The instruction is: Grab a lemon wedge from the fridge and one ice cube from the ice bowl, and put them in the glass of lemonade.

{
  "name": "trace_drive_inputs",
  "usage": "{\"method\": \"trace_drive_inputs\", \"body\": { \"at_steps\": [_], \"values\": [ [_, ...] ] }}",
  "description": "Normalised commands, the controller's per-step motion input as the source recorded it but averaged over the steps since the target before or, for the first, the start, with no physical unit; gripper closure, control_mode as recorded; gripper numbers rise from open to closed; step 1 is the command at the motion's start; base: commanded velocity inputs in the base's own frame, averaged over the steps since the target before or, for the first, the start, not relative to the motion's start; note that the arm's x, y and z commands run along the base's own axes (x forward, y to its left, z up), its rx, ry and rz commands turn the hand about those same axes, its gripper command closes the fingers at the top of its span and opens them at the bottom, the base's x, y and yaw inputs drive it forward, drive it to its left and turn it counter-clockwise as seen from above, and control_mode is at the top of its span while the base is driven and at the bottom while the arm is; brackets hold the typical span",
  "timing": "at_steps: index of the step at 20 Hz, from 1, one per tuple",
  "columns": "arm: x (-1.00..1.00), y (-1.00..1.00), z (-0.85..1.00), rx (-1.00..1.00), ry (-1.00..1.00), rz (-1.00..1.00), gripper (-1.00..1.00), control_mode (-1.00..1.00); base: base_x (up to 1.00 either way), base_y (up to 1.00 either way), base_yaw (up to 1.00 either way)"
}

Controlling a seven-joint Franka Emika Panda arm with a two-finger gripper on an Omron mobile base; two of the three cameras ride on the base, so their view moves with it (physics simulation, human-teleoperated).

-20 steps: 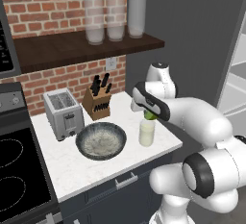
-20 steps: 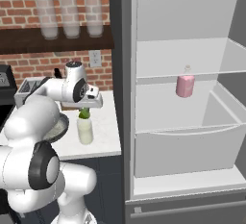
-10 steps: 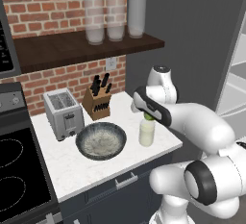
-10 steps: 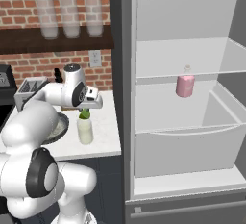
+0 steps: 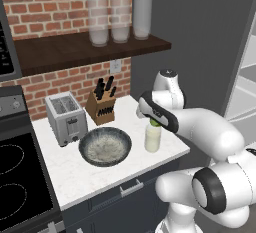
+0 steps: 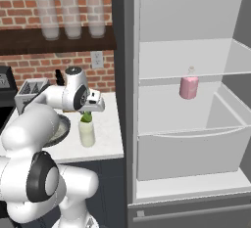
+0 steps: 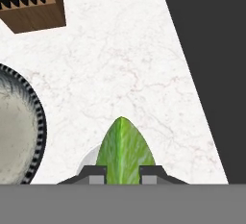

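Arm reached over the counter (image 5: pixel 75 172); gripper (image 7: pixel 122 172) pointed down above the glass of lemonade (image 5: pixel 153 137), clamped on the lemon wedge (image 7: pixel 124 151), tip downward.

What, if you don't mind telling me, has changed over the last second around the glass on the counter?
Very little. The claw stays shut on the lemon wedge just above the glass of lemonade, and the arm has shifted only slightly, seemingly easing down toward it. The wedge has not been let go. The ice bowl, toaster, knife block and the pink bottle in the fridge are unchanged.
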Motion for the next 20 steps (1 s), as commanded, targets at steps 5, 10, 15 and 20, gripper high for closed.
{"method": "trace_drive_inputs", "body": {
  "at_steps": [5, 10, 15, 20],
  "values": [
    [0.0, 0.0, 0.0, 0.0, 0.0, 0.0, -1.0, -1.0, 0.0, 0.0, 0.0],
    [0.0, 0.0, 0.0, 0.0, 0.0, 0.0, -1.0, -1.0, 0.0, 0.0, 0.0],
    [0.0, 0.0, 0.0, 0.0, 0.0, 0.0, -1.0, -1.0, 0.0, 0.0, 0.0],
    [0.0, 0.0, 0.01, 0.0, -0.01, 0.0, -1.0, -1.0, 0.0, 0.0, 0.0]
  ]
}}
